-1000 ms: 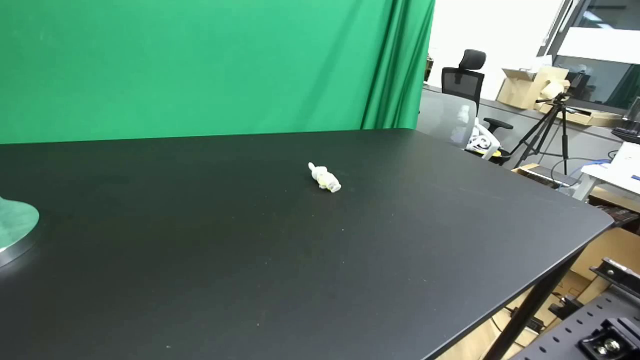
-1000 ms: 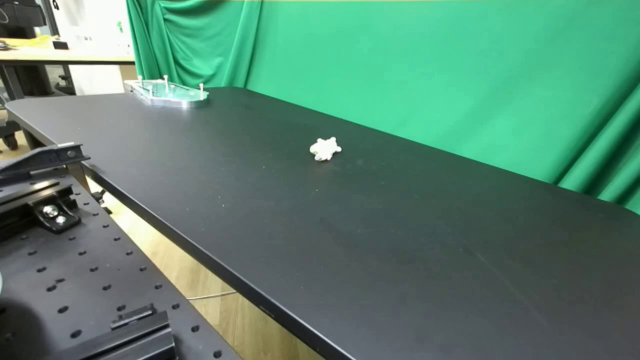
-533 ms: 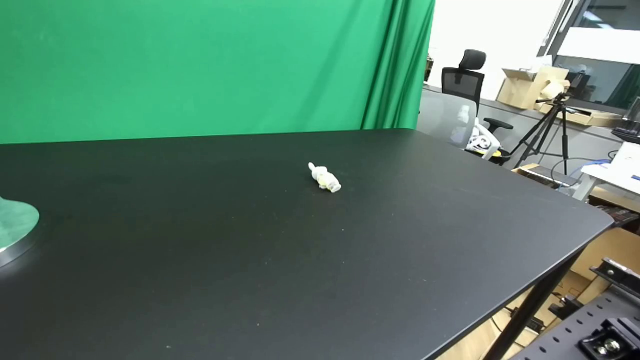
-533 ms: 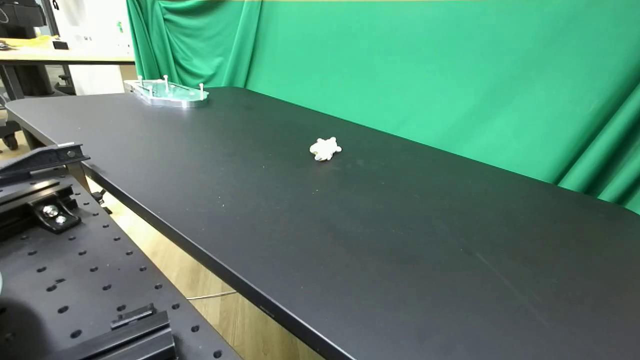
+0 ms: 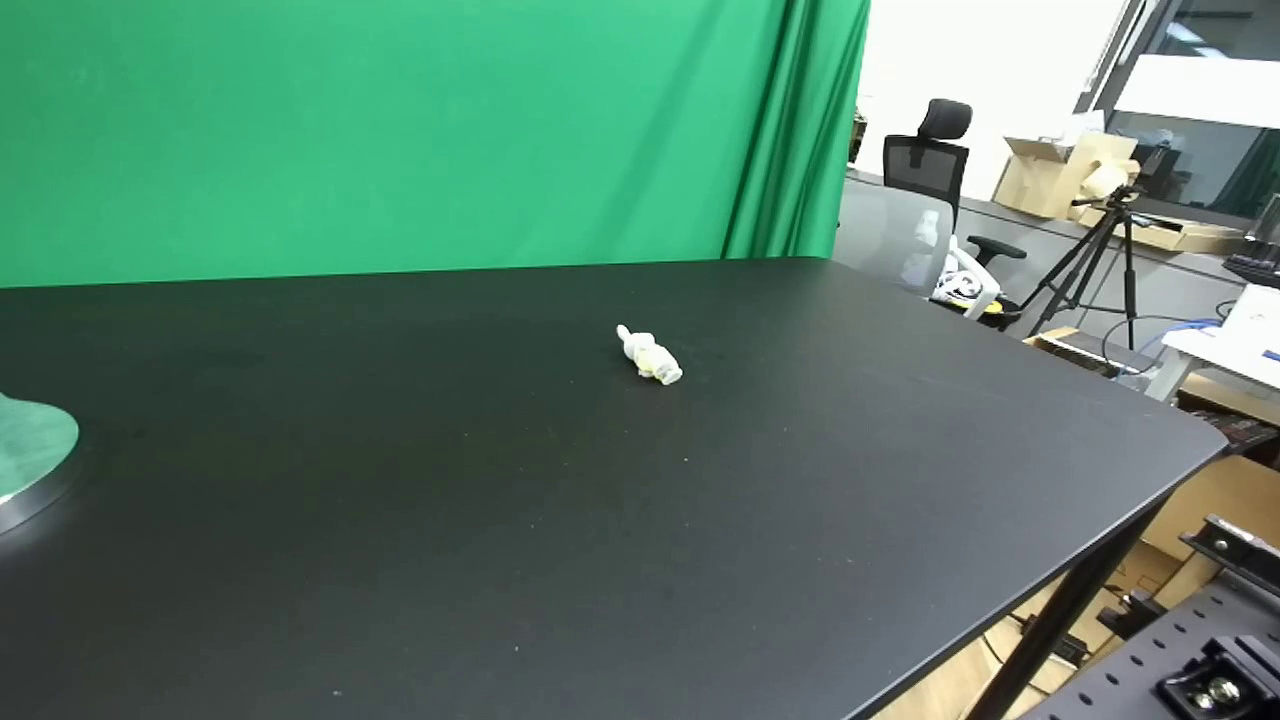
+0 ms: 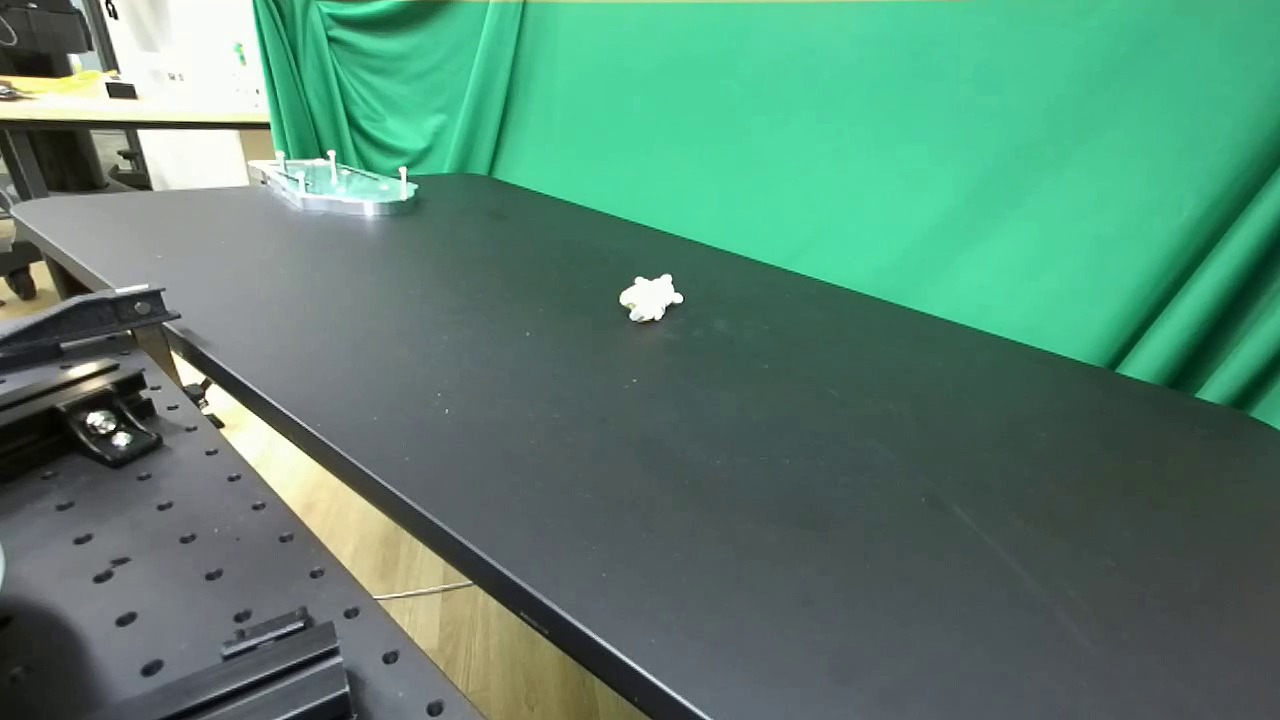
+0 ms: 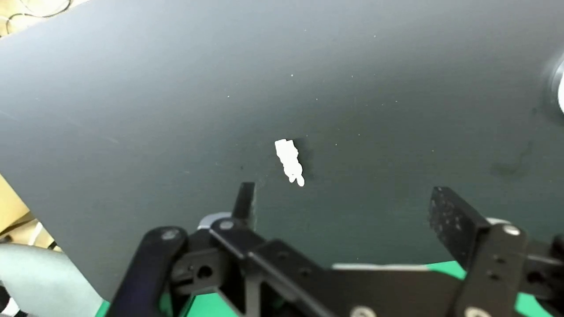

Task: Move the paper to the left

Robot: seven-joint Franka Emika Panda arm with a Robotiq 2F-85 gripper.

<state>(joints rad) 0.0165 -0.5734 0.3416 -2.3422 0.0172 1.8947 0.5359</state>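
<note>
The paper (image 5: 650, 357) is a small crumpled white wad, longish and uneven. It lies on the black table (image 5: 450, 560) in both exterior views, and its knobbly side shows in an exterior view (image 6: 650, 298). In the wrist view the paper (image 7: 289, 160) is near the middle of the picture, above the line of the fingertips and nearer the left finger. My gripper (image 7: 343, 193) is open, with a wide gap between its fingers and nothing in it. The paper is apart from both fingers. The gripper and arm are out of view in both exterior views.
A clear plate with upright pegs (image 6: 340, 195) stands near the table's far end. A pale green rounded disc (image 5: 35, 450) shows at the left border of an exterior view. A green curtain (image 5: 400, 140) hangs behind the table. A perforated metal platform (image 6: 200, 570) stands beside the table's edge.
</note>
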